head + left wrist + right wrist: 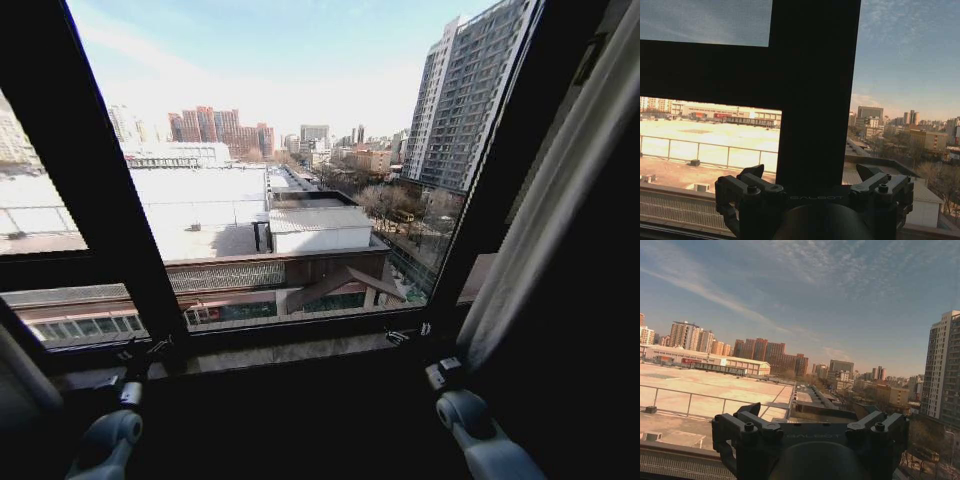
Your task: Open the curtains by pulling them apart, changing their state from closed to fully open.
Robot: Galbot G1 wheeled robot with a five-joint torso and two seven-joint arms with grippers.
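Curtains [545, 215] hang gathered beside the right gripper [443, 372], ungrasped.

The window glass [270, 150] stands uncovered across the middle of the head view. The sheer curtains [545, 215] hang bunched at the right edge, beside the dark window frame [95, 170]. That frame's upright post and crossbar stand directly ahead of the left pincer [815, 187] (jaws spread, nothing between them). The right pincer [810, 427], jaws likewise apart, faces bare glass. A ledge [290, 350] runs below the glass, just ahead of both arms.
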